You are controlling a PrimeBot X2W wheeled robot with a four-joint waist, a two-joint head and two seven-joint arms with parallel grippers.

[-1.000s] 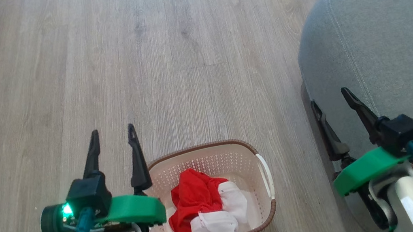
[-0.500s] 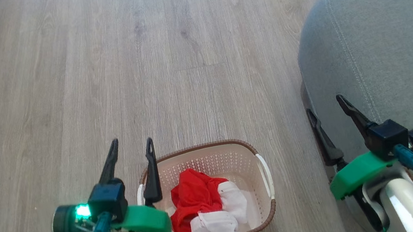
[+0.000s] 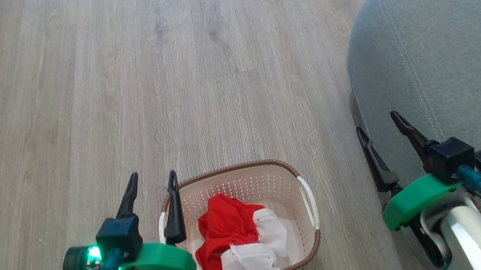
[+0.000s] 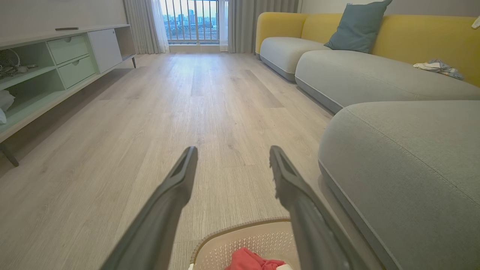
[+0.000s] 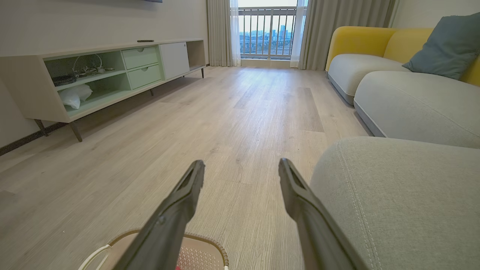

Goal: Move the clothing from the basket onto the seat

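Clothing [image 3: 232, 236], red w/ white panels, lies crumpled in the basket [image 3: 227, 173] at 6 o'clock: soft, light, floppy; I'd pinch the raised red fold. Basket's perforated cream plastic w/ brown woven-look rim. Seat [image 3: 447, 51], rounded grey fabric, at 3. My left gripper [image 3: 152, 174] & right gripper [image 3: 376, 121] are both spread, empty.

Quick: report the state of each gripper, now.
Left gripper: open, holding nothing, fingers by the left rim of the basket.
Right gripper: open, holding nothing, fingers by the edge of the seat.
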